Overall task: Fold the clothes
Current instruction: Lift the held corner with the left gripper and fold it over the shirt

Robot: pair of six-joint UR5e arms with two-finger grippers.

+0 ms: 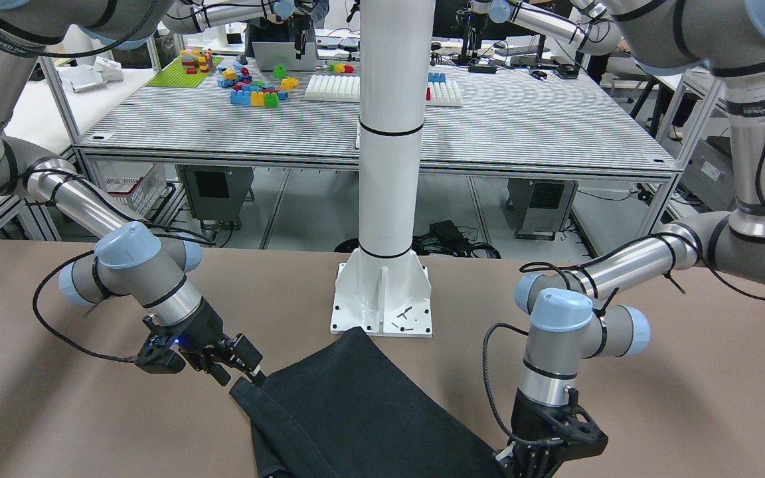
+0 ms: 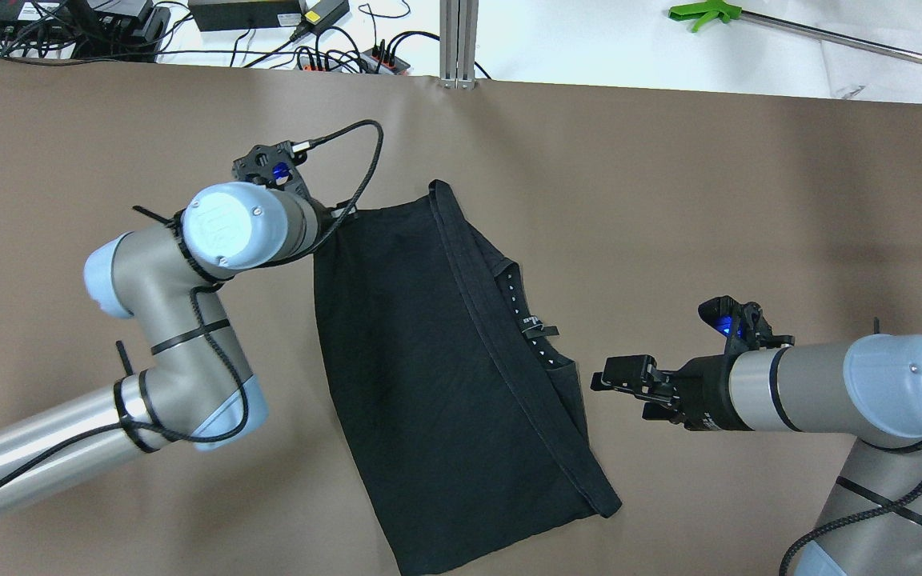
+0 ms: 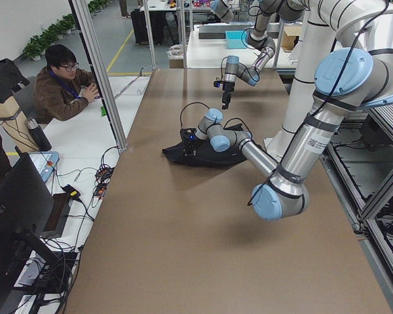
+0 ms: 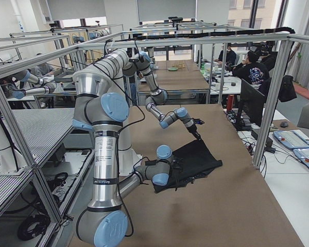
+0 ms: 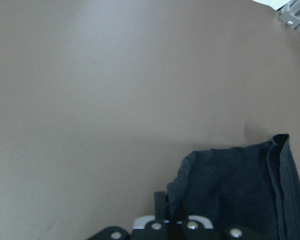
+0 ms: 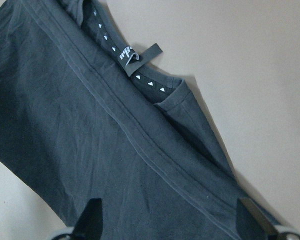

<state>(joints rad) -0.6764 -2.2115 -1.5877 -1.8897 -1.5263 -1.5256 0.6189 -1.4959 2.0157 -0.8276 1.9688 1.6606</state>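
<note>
- The clothes [image 2: 429, 376] are laid slantwise on the middle of the brown bench [image 2: 749, 200], between the two arms, and appear to be doubled over already.
- The garment is judged to be in the course of being pulled straight: one corner is held, but the opposite side is not taken.
- The left claw [image 1: 532, 461] is set on the far corner, where fabric is seen bunched up into it in the left wrist view; it is judged closed on that corner.
- The right claw [image 2: 613, 384] is spread open with nothing in it, just beside the collar edge.
- Next, the right claw would need to stay open and clear while the left claw alone pulls its corner; then that corner would have to be let go.
- The fabric is thin, matte and black, with a soft knit look and faint creases.
- A stitched hem line [image 6: 140, 145] is seen running along it, and a small neck label [image 6: 137, 55] at the collar opening.
</note>
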